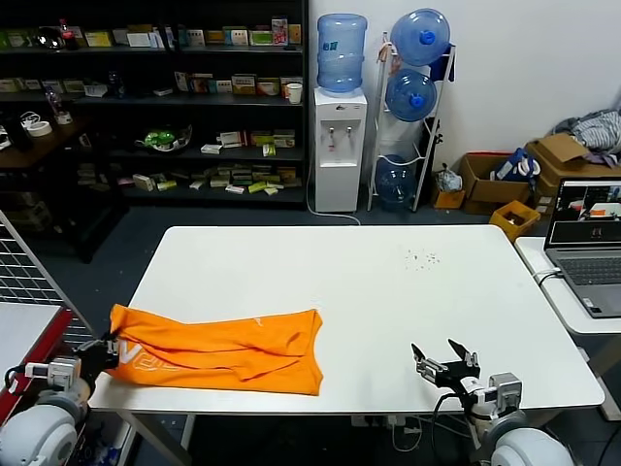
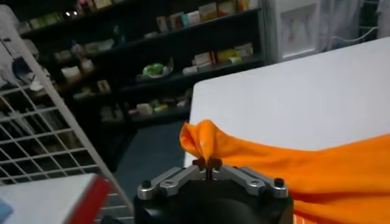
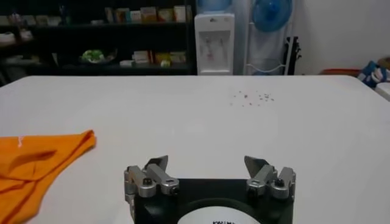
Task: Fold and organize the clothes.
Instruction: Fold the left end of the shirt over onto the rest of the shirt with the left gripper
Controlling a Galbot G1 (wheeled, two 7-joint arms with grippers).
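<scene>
The orange T-shirt lies folded into a long band at the front left of the white table, with white lettering showing near its left end. My left gripper is shut on the shirt's left corner, which stands up pinched in the left wrist view. My right gripper is open and empty above the table's front right, well apart from the shirt. The shirt's right end shows in the right wrist view.
A wire rack stands left of the table. A laptop sits on a side table at right. Small dark specks lie on the far right of the tabletop. Shelves, a water dispenser and boxes stand behind.
</scene>
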